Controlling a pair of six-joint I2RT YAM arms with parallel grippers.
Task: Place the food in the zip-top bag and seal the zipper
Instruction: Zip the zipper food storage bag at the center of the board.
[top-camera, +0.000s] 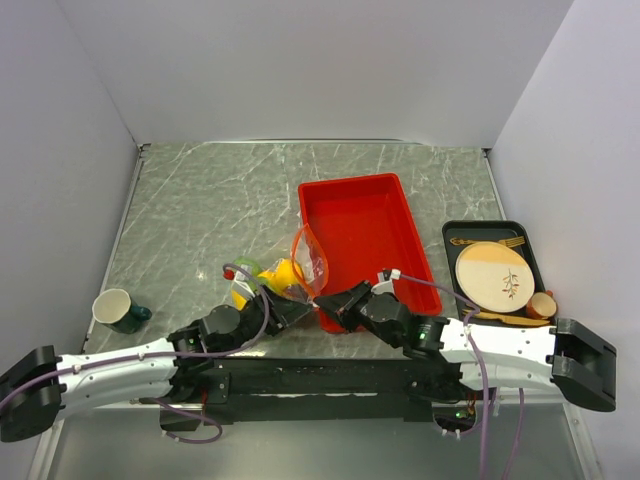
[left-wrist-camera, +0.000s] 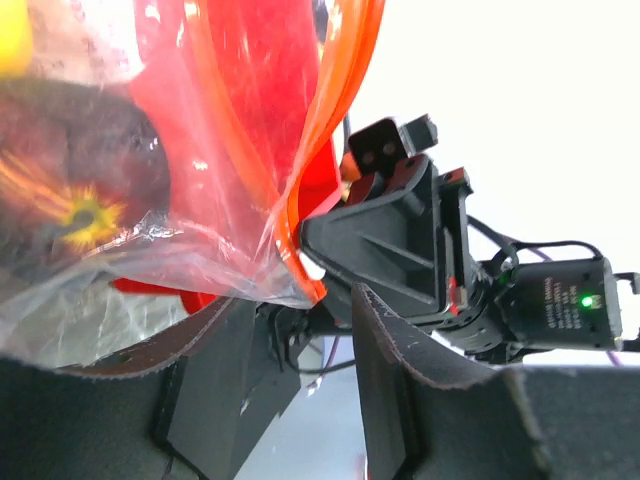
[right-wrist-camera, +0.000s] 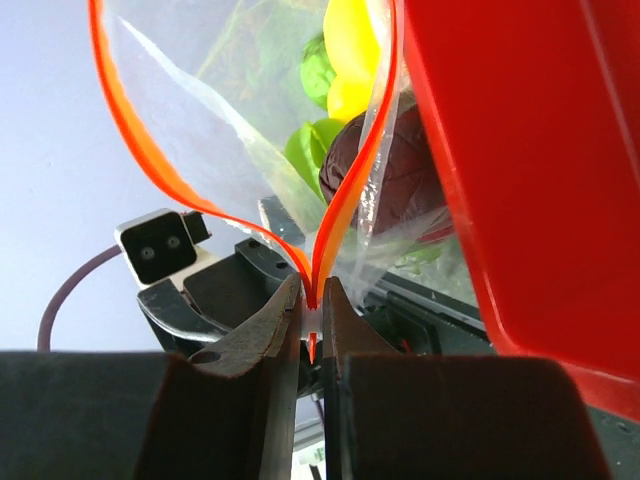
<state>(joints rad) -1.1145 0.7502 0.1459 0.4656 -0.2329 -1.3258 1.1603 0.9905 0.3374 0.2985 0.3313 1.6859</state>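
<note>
Print (left-wrist-camera: 552, 303) on the right arm's motor (left-wrist-camera: 585, 272) is too small to read. Crinkly clear bag (top-camera: 312, 262), glossy food (right-wrist-camera: 385, 170) inside, leans at the smooth red tray's (top-camera: 380, 195) 9 o'clock edge; right gripper (right-wrist-camera: 312, 310) pinches the thin orange zipper (right-wrist-camera: 345, 200) at its end; left gripper (left-wrist-camera: 305, 320) stands half open beneath the bag, holding nothing.

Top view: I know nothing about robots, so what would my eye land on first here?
Probably the bright red tray in the middle of the marble table. At its near-left corner is a clear zip-top bag with yellow and green food inside. The right claw pinches its orange zipper at one end, the mouth gaping open above.
</note>
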